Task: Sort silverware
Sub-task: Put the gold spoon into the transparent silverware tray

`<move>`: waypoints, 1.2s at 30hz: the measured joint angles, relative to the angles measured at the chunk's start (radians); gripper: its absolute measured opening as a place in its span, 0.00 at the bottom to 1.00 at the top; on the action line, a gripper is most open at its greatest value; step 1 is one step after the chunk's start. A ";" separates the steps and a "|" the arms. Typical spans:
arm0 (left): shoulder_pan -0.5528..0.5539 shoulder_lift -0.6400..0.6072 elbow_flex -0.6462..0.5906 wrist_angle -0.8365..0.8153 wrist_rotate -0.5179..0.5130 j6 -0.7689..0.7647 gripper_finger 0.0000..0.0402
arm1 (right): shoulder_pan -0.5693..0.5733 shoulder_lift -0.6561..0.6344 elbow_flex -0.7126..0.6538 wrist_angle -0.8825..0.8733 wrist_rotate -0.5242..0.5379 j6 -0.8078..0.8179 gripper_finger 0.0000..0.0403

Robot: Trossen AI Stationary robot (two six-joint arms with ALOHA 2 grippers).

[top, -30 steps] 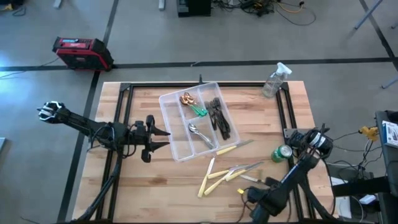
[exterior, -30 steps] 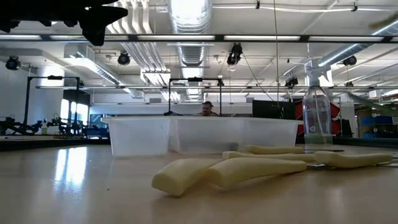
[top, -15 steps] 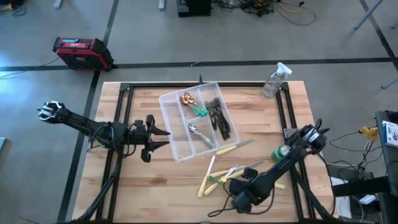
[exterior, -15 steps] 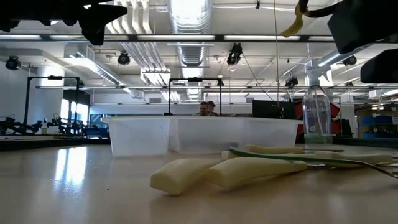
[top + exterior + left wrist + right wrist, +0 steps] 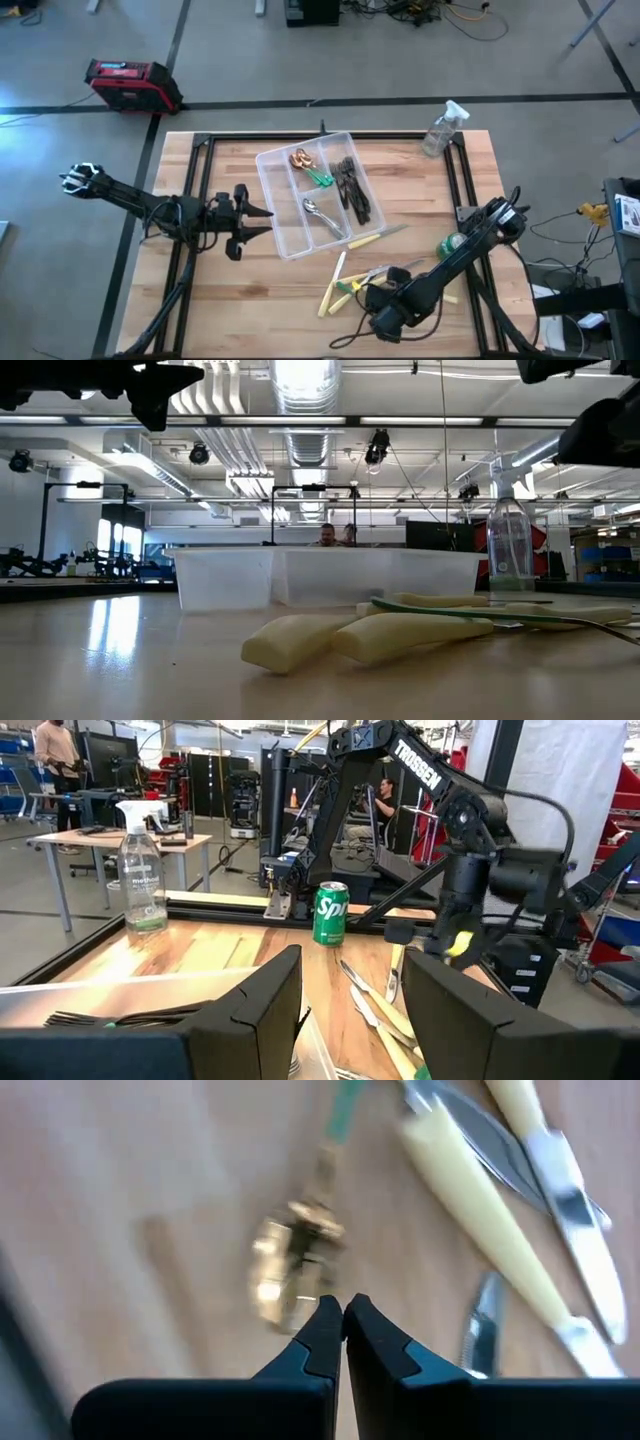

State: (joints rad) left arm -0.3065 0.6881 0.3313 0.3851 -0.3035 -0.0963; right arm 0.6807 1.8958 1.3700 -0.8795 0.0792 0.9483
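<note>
On the wooden table (image 5: 250,290), near its front edge, cream-yellow-handled knives (image 5: 345,282) and a green-handled gold spoon (image 5: 296,1255) are scattered loose, while dark forks (image 5: 349,186), shiny silver spoons (image 5: 320,214) and other pieces are held in the clear plastic divided tray (image 5: 272,207) just behind them. The right gripper (image 5: 343,1320) is poised over the loose pile with its fingers pressed together and nothing between them. The left gripper (image 5: 262,222) is parked just beside the tray's left side, its fingers (image 5: 250,1005) parted and empty.

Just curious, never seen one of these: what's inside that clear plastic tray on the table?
The clear tray holds dark forks in one compartment, gold spoons with a green-handled piece in the middle, and shiny silver spoons nearer. Pieces overlap, so an exact count is hidden.
</note>
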 joint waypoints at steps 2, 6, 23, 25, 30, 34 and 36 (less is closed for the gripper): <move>0.000 -0.001 0.000 0.006 0.000 0.000 0.39 | 0.004 0.003 -0.001 0.049 -0.016 -0.022 0.00; 0.000 -0.003 0.000 0.020 0.000 0.000 0.39 | 0.008 0.045 -0.011 0.103 -0.106 -0.043 0.00; 0.000 -0.007 0.000 0.018 0.000 -0.002 0.39 | 0.004 0.056 0.006 -0.210 0.030 0.023 0.00; 0.000 -0.007 0.000 0.018 0.000 -0.002 0.39 | 0.005 0.055 0.028 -0.206 0.047 0.072 0.00; 0.000 -0.007 0.000 0.018 0.000 -0.004 0.39 | 0.008 0.039 0.049 -0.188 0.142 0.619 0.00; 0.000 -0.005 0.000 0.018 0.000 -0.011 0.39 | 0.034 0.038 0.044 -0.077 0.123 0.844 0.03; 0.000 -0.005 0.000 0.017 0.000 -0.011 0.39 | 0.041 0.038 0.035 -0.021 0.121 0.948 0.07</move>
State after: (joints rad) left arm -0.3065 0.6827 0.3313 0.4020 -0.3031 -0.1070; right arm 0.7214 1.9343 1.4049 -0.9001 0.2001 1.8968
